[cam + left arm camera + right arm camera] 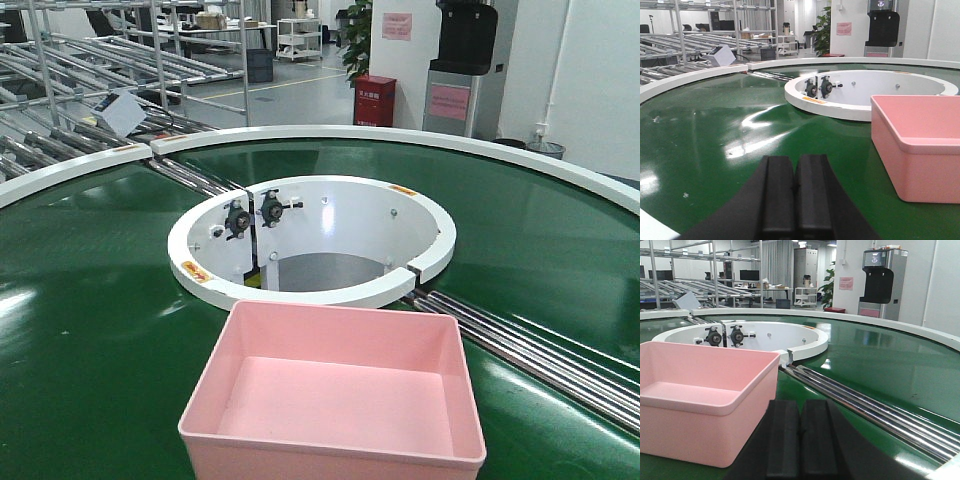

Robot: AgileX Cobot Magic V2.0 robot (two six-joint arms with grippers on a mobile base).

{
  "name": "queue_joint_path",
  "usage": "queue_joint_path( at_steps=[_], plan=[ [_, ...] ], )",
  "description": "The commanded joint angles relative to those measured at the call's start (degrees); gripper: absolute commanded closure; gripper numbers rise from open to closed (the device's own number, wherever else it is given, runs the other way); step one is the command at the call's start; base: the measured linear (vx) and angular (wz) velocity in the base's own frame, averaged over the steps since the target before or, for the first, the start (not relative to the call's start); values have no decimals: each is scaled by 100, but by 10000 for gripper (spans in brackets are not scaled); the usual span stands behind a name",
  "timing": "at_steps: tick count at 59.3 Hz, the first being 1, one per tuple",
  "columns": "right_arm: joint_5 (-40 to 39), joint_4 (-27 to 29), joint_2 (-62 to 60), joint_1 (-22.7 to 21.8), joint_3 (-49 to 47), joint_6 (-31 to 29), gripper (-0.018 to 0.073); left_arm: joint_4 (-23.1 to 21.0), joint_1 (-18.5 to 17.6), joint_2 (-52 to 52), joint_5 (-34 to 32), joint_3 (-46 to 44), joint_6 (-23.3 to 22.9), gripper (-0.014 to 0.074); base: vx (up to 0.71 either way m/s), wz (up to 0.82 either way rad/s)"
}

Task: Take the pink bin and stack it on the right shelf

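The pink bin (335,395) sits empty and upright on the green conveyor belt, at the near edge of the front view. In the left wrist view the pink bin (920,150) lies to the right of my left gripper (796,172), which is shut with nothing between its black pads. In the right wrist view the pink bin (705,395) lies to the left of my right gripper (800,415), also shut and empty. Neither gripper touches the bin. The right shelf is out of view.
The round green conveyor (90,300) circles a white ring-shaped hub (310,235). Steel rollers (530,345) cross the belt at the right of the bin. Roller racks (80,80) stand at the back left, a water dispenser (465,60) at the back.
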Motion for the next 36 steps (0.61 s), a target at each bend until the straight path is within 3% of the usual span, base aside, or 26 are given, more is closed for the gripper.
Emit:
queue_joint_path(
  at_steps=[1,26,36],
  plan=[
    [-417,-10,46,1,12,-80,568,-1,-27,-44,-462,80,-42,603,0,0],
    [-472,-10,46,1,12,-80,568,-1,-27,-44,-475,80,-51,603,0,0],
    [-910,124,46,1,-234,92,568,-1,-27,-44,-1148,-141,-39,603,0,0]
  ],
)
